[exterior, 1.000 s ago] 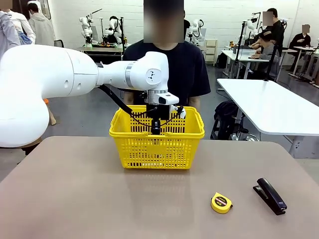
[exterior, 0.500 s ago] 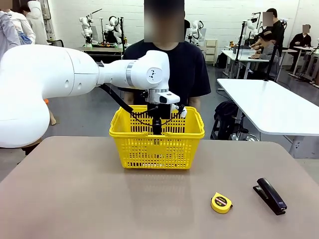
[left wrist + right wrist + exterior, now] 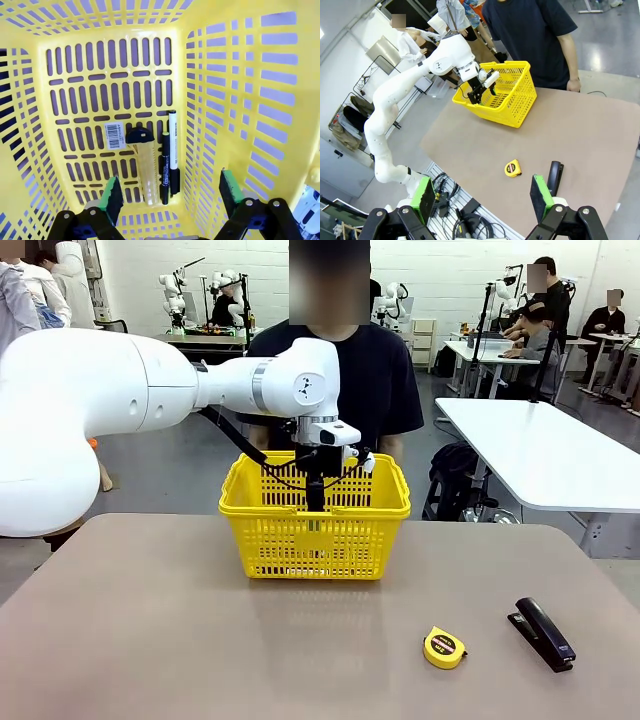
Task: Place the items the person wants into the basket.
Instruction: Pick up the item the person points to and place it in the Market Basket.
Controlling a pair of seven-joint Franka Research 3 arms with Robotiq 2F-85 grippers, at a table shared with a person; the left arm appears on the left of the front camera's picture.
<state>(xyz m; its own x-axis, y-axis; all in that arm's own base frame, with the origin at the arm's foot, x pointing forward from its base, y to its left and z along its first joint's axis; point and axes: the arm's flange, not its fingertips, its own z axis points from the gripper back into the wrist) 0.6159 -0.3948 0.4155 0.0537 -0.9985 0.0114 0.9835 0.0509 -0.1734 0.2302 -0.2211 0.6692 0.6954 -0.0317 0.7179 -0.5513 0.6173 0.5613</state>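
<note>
A busy lab of white tables sat behind your brown tabletop (image 3: 200,640), with the person (image 3: 340,380) standing just past the yellow basket (image 3: 315,525). Your left gripper (image 3: 167,192) hung inside the basket with its jaws spread wide and empty. On the basket floor, just ahead of and between the green pads, lay the utility knife (image 3: 141,165), the thin pen (image 3: 164,170) and the black marker (image 3: 173,152) side by side, apparently dropped there. Your right gripper (image 3: 480,197) waited high over the table, jaws apart and holding nothing; far below lay the tape measure (image 3: 512,168) and stapler (image 3: 555,174).
</note>
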